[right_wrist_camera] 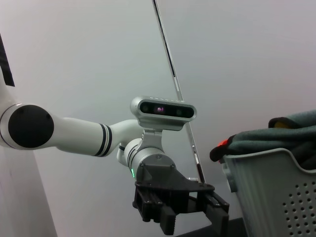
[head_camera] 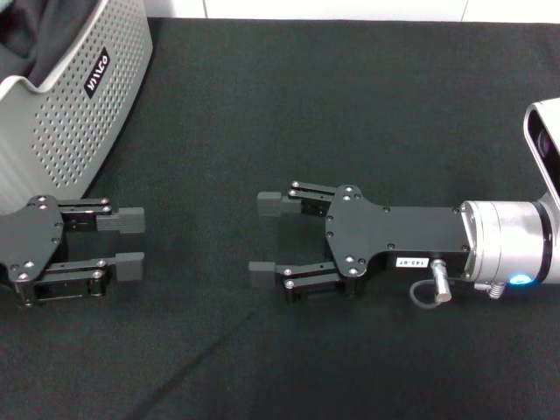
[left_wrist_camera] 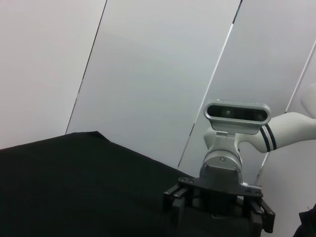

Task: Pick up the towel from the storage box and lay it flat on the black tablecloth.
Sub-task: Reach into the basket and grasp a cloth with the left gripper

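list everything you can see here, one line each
storage box: one, light grey, perforated sides, black label, far left on the cloth
towel: one, grey-green with black edging, bunched inside the box above its rim
black tablecloth: one, black, covers the work surface
wall panels: pale grey, behind the table
left gripper: one, black, jaws open, low by the box, facing right
right gripper: one, black, jaws open, centre, facing left

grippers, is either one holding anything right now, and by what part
Nothing is held: left gripper and right gripper rest open over the black tablecloth.
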`<state>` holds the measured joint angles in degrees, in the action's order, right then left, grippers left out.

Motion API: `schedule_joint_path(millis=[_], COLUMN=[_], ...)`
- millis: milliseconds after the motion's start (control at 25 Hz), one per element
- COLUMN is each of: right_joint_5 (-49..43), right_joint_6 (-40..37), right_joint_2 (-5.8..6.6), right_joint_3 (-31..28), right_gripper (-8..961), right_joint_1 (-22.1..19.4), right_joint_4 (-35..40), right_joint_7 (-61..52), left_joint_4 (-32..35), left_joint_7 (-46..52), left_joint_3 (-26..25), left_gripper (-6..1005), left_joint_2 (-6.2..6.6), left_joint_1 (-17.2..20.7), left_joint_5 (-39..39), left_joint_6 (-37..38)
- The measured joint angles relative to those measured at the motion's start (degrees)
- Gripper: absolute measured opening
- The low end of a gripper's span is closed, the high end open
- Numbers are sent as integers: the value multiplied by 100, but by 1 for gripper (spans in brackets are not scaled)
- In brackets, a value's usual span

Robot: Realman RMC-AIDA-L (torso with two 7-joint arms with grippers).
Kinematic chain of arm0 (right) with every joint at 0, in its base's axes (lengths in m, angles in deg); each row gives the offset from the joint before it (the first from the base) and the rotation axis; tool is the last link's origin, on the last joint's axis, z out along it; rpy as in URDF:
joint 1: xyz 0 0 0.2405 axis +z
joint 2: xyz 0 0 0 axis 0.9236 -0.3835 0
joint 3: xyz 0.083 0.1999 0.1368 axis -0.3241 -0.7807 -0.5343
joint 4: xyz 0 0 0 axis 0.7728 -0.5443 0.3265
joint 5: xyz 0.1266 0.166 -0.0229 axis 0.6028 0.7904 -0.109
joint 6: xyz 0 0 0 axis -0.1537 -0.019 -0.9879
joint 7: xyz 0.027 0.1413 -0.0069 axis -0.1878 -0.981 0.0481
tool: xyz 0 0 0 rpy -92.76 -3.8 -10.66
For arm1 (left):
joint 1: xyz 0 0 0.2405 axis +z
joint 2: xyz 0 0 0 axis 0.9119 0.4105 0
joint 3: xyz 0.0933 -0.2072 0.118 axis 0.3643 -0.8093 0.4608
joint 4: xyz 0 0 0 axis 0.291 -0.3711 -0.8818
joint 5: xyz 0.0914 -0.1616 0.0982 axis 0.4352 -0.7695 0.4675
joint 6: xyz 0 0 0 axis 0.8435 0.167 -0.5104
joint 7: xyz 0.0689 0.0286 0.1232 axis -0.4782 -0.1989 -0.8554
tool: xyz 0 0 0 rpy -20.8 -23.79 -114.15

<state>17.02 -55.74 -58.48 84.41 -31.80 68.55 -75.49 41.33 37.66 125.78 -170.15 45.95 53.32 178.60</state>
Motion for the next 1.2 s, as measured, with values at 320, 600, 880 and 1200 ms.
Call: schedule_joint_path(millis=[320,600,880,1200], right_joint_5=[8,8,8,23], right_joint_6=[3,3,3,10], right_joint_2=[0,0,0,0], right_joint_3=[0,0,0,0], right_gripper=[861,862,862,862], right_joint_1=[-30,-33,-32,-32], right_joint_4=[0,0,-25,-59], right_joint_7=[29,35,47,112], left_joint_4=[-23,-38,-15,0], left_joint_7=[-3,-3,2,22], left_joint_3=[1,-8,-8,-8], left_gripper=[603,602,601,599], left_joint_2=[-15,-35,-76,-87], left_joint_1=[17,32,31,8], left_joint_5=[-3,-9,-10,-13], left_joint_6=[0,0,0,0])
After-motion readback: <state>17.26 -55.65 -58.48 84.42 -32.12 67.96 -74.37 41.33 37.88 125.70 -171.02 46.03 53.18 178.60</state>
